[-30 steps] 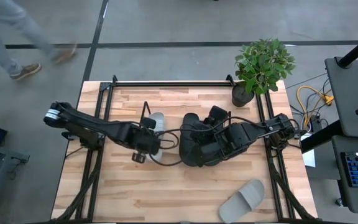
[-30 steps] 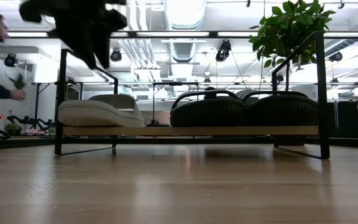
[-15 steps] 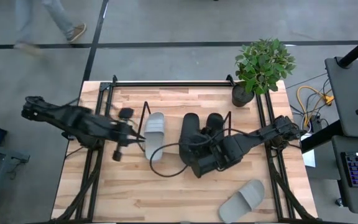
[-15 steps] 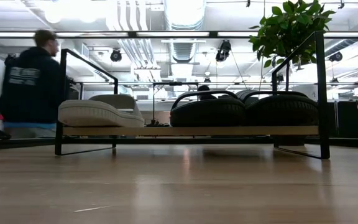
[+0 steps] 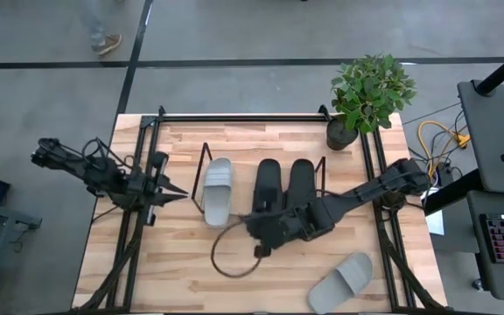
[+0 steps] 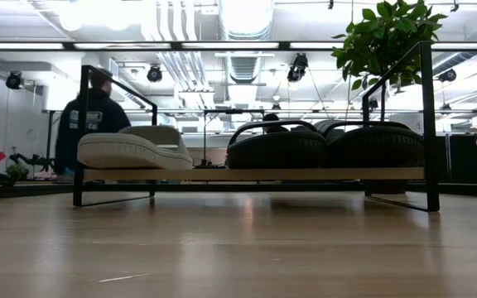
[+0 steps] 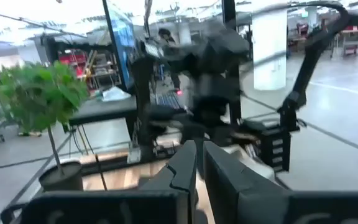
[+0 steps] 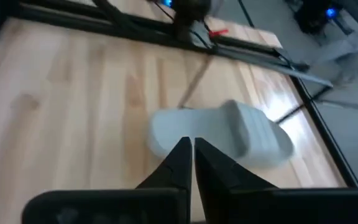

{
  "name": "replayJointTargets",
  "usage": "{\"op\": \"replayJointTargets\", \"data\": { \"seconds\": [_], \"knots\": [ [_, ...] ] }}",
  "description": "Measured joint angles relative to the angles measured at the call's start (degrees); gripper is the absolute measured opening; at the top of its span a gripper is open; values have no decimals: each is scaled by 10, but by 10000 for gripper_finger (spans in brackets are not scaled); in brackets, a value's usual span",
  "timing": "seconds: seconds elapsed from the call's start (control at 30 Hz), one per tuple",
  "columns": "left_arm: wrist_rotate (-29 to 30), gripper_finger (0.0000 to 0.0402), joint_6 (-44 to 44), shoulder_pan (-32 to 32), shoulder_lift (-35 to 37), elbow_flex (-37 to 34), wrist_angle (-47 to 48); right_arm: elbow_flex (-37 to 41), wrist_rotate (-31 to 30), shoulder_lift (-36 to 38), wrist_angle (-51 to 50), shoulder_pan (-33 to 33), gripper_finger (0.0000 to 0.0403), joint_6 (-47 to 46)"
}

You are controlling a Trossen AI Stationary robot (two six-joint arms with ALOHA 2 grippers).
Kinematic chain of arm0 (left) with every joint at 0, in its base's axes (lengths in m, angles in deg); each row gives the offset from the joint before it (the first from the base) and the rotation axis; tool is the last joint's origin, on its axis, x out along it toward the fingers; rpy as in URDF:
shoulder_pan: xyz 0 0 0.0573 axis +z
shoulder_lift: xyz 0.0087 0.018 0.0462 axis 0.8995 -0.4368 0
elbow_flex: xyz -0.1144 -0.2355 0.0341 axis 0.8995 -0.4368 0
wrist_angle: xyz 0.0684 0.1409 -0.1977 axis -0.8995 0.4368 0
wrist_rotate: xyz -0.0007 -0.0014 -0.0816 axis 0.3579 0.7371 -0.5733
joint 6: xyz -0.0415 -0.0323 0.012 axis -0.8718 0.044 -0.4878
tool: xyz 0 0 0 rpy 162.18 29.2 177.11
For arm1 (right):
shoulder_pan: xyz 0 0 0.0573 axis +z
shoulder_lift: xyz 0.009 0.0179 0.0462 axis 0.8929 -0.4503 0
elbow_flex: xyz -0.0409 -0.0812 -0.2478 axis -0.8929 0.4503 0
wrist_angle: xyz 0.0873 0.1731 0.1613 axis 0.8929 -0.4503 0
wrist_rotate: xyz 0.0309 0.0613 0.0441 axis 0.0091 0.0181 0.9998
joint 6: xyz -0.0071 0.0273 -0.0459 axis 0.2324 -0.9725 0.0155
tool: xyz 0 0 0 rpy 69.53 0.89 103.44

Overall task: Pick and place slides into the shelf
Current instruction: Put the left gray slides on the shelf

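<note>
In the high view the shelf (image 5: 234,203) carries one grey slide (image 5: 217,191) and two black slides (image 5: 267,188) (image 5: 302,185), soles on its board. The low view shows the same grey slide (image 6: 131,149) and a black slide (image 6: 276,149) on the shelf (image 6: 255,175). A second grey slide (image 5: 341,280) lies sole down near the table's near right corner. My left gripper (image 5: 182,194) (image 7: 199,152) is shut, near the table's left edge. My right gripper (image 5: 245,226) (image 8: 192,146) is shut, just in front of the shelf, with a grey slide (image 8: 229,134) ahead of it.
A potted plant (image 5: 370,92) stands at the far right corner. A larger black rail frame (image 5: 234,117) borders the table. A dark cable loop (image 5: 226,258) lies near the right gripper. Bare wood spreads along the near side. A person (image 6: 93,124) stands behind the table.
My left gripper has drawn back from the shelf's grey slide toward the table's left edge. My right gripper has moved toward the near edge and leftward, leaving both black slides only partly covered on the shelf. The person behind has walked across.
</note>
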Motion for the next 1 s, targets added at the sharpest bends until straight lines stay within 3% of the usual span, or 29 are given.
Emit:
{"op": "replayJointTargets", "data": {
  "seconds": [0.13, 0.2, 0.4, 0.57, 0.8, 1.0],
  "knots": [
    [0, 15, 1, 0, 32, -58, -27, 26, 5, 1, 11, -43, 9, -26],
    [0, 15, 2, 0, 43, -77, -31, 38, 42, -6, 44, -71, 9, -32],
    [-1, 15, 16, 0, 89, -85, -42, 47, 80, -24, 84, -140, 9, -10],
    [-1, 15, 26, 0, 118, -100, -45, 74, 156, -33, 91, -176, 9, -22],
    [-1, 15, 32, 0, 138, -104, -39, 112, 161, -67, 166, -186, 8, -22],
    [-1, 15, 35, 0, 142, -104, -40, 118, 154, -78, 173, -188, 8, -24]
  ]
}}
